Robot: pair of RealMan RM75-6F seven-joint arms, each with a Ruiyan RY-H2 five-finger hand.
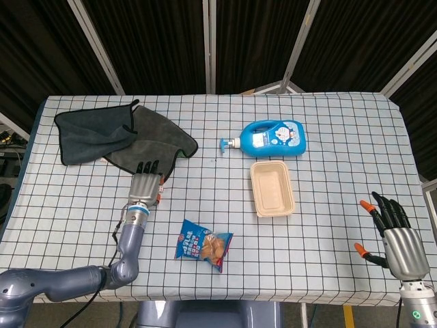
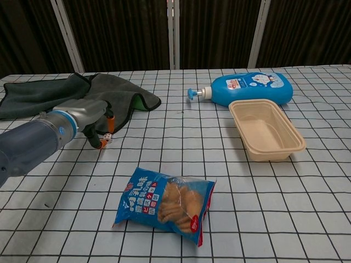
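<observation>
My left hand (image 1: 144,183) lies palm down on the checked cloth, just in front of the dark grey towel (image 1: 130,138), its fingers stretched toward the towel's edge. In the chest view this hand (image 2: 88,112) hangs over a small white die (image 2: 108,138), and its orange thumb tip sits right beside the die's left face. I see no grip on the die. My right hand (image 1: 398,242) hovers at the table's front right corner, fingers spread and holding nothing; the chest view does not show it.
A blue pump bottle (image 1: 272,137) lies on its side behind an empty beige tray (image 1: 272,188). A blue snack bag (image 1: 203,244) lies near the front middle. The towel (image 2: 104,97) covers the back left of the checked tablecloth (image 1: 328,123).
</observation>
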